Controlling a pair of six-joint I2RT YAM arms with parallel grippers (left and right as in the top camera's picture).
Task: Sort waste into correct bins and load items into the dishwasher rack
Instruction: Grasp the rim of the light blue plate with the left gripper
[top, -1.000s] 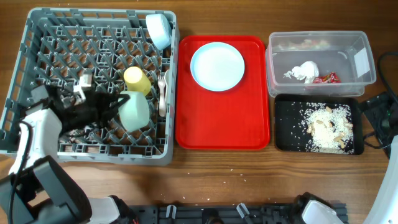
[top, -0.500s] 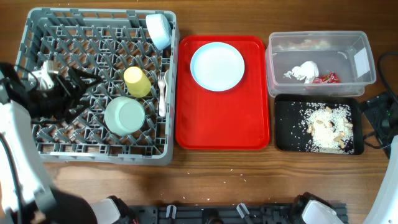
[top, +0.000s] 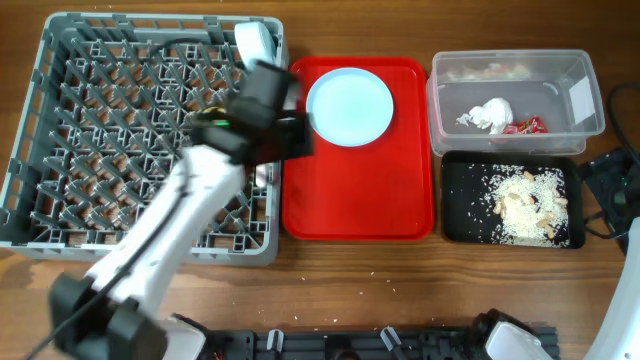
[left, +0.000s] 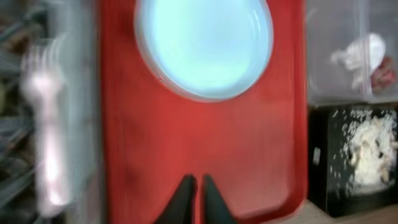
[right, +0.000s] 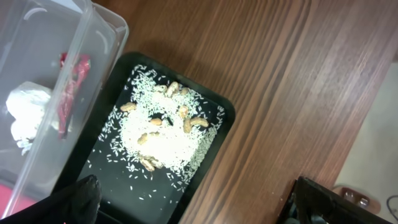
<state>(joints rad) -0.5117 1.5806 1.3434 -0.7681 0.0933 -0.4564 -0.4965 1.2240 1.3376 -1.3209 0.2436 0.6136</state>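
Observation:
My left gripper (left: 198, 190) is shut and empty, hovering over the left part of the flat red tray (top: 360, 200); from overhead it (top: 297, 137) is at that tray's left edge. The pale blue plate (top: 349, 106) lies on the red tray, just beyond the fingers (left: 204, 46). The grey dishwasher rack (top: 60, 120) holds a pale blue bowl (top: 255, 46) in its far right corner. A white fork (left: 46, 143) shows blurred in the rack. My arm hides the yellow cup. My right gripper (right: 193, 199) is open beside the black tray (right: 112, 180) of rice scraps (right: 163, 134).
The clear tub (top: 580, 75) holds the white napkin (top: 489, 115) and the red wrapper (top: 526, 125). The black tray (top: 460, 200) sits in front of it. A black cable (top: 620, 190) lies at the right table edge.
My left arm has swung from the rack's left side across to the red tray. It left a pale bowl behind in the rack, where the arm now covers it.

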